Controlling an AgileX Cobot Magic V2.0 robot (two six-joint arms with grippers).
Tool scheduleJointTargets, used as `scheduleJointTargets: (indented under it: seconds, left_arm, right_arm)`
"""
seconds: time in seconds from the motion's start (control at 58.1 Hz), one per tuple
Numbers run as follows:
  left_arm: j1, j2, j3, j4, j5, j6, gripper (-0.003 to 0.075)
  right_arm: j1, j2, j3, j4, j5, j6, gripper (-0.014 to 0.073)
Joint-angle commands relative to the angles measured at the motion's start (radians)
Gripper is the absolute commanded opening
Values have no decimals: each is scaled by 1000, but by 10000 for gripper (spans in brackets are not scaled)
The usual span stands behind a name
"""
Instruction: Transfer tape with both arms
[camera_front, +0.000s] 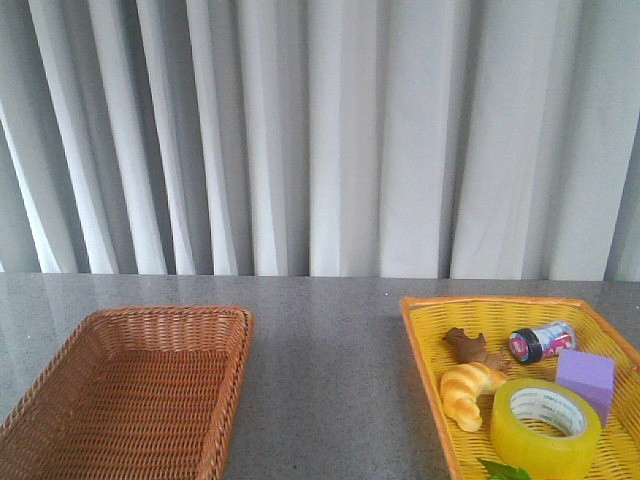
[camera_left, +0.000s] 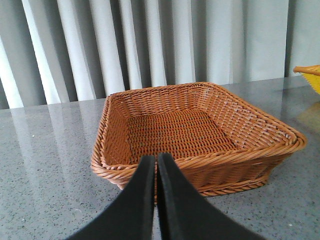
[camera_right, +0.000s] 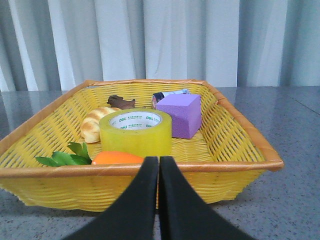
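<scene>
**Tape not yet picked up**

The brown basket (camera_front: 130, 390) sits empty, well apart from the yellow basket (camera_front: 425, 340). Inside the yellow basket, the tape (camera_front: 546, 427) lies untouched beside the purple cube (camera_front: 586, 381). Left gripper (camera_left: 156, 167) and right gripper (camera_right: 158, 167) are both pressed together, holding nothing.

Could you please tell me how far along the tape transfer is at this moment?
Nothing looks done yet. The tape lies flat in the yellow basket, beside the croissant and the purple cube. Nothing is in hand: the left gripper and right gripper are both shut and hold nothing. Left to do: pick up the tape, pass it between arms, and presumably place it in the brown basket.
</scene>
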Motion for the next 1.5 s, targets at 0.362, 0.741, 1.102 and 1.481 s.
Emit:
scheduleJointTargets:
  seconds: [0.362, 0.741, 1.102, 1.481]
  left_arm:
    - [1, -15, -8, -6, -74, -9, -5]
    - [1, -15, -8, -7, -74, -9, -6]
    - [1, 50, -251, -25, -83, -10, -6]
    - [1, 533, -786, -22, 267, -7, -6]
  right_arm:
    - [-2, -9, 4, -3, -72, -5, -7]
    - [-2, -9, 3, -22, -78, -11, -7]
    - [-2, 93, -308, -11, -21, 20, -7]
    - [-2, 504, -811, -71, 399, 22, -7]
